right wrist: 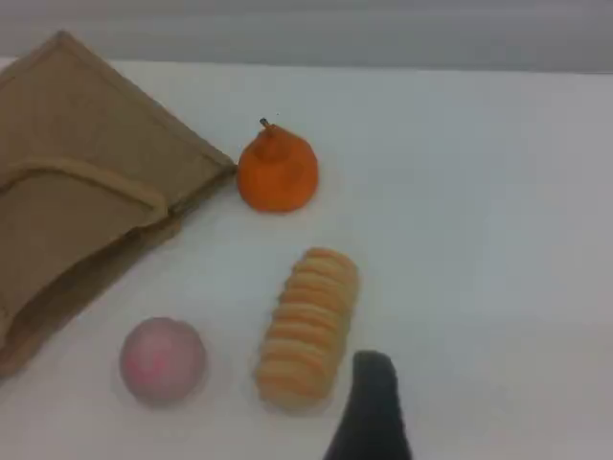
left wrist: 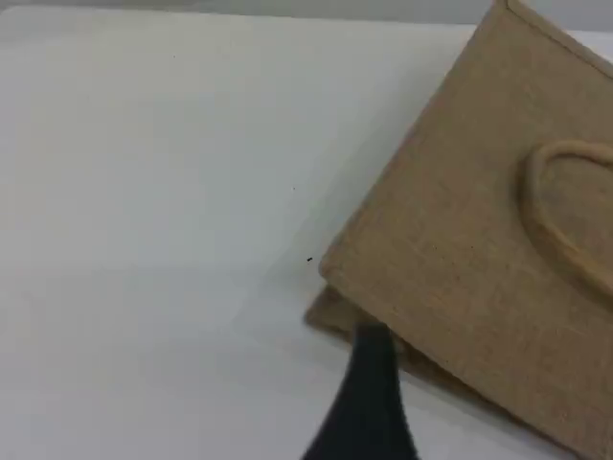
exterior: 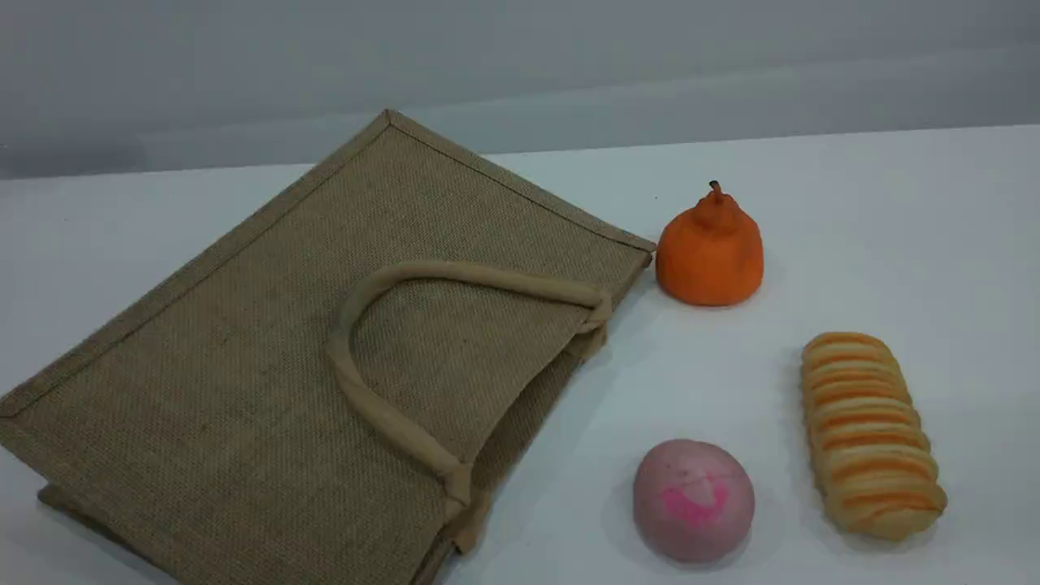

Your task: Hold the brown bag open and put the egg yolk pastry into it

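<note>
The brown bag (exterior: 284, 349) lies flat on the white table at the left, with its mouth edge toward the right. One beige handle (exterior: 366, 390) is folded over its upper face. The left wrist view shows a corner of the bag (left wrist: 479, 240) just beyond my left gripper's single visible dark fingertip (left wrist: 374, 383), which holds nothing. The right wrist view shows the bag (right wrist: 67, 163) at the far left, with my right gripper's fingertip (right wrist: 372, 402) low beside the striped loaf, nothing in it. The egg yolk pastry shows in the scene and right wrist views. Neither arm appears in the scene view.
An orange pear-shaped item (exterior: 709, 256) stands by the bag's far right corner. The pink-splotched round egg yolk pastry and a long orange-striped loaf (exterior: 869, 435) lie at the front right. A grey wall backs the table.
</note>
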Tool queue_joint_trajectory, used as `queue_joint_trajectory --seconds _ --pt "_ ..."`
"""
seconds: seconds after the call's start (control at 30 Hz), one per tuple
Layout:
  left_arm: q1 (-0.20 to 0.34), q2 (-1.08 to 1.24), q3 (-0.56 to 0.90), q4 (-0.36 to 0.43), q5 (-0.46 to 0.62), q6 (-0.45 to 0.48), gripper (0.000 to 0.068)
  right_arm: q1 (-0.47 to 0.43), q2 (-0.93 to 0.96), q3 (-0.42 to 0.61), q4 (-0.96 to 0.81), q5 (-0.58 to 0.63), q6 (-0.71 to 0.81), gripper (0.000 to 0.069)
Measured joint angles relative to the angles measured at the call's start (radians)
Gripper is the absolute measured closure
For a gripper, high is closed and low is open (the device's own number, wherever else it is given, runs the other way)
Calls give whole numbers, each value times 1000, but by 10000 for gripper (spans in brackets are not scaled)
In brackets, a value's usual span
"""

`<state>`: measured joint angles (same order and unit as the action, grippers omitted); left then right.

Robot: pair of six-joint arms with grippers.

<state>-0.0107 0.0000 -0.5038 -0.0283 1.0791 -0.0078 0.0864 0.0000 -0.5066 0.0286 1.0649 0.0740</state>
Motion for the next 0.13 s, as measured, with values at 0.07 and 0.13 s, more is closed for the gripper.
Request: queue_joint_trajectory --seconds 0.07,0.13 --pt "0 0 0 0 0 0 125 0 0 0 0 0 0 181" --pt "0 0 0 0 0 0 125 0 0 0 0 0 0 181"
